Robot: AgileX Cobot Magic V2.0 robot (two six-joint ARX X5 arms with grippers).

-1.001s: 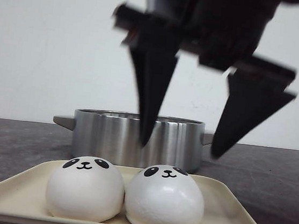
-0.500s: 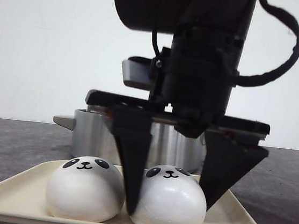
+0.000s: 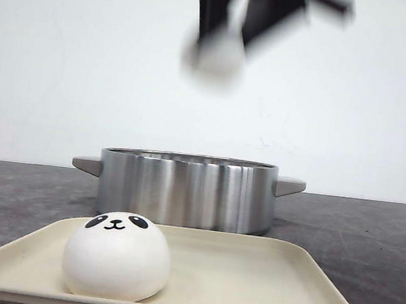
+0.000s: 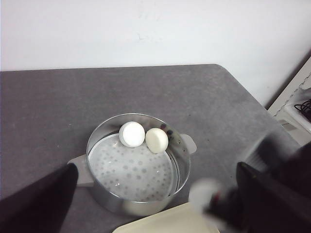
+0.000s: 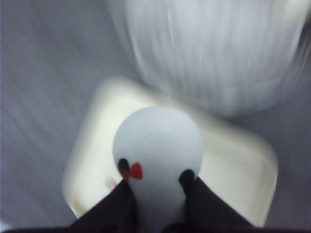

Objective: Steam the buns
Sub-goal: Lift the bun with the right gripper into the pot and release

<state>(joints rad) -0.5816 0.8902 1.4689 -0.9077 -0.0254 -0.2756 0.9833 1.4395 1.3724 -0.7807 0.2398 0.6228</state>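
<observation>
The left gripper (image 4: pixel 155 213) hangs with jaws spread wide over the round stainless steel pot (image 4: pixel 137 165), where two white buns (image 4: pixel 132 134) sit side by side. The right gripper (image 3: pixel 226 41) clenches a glossy white bun (image 5: pixel 158 145) between its jaws, high above the cream rectangular tray (image 3: pixel 248 274), where one panda-faced bun (image 3: pixel 116 255) rests.

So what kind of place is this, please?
Probably a lab test bench set up as a mock kitchen: a steel pot and a beige tray on a bare grey table against a plain white wall.
</observation>
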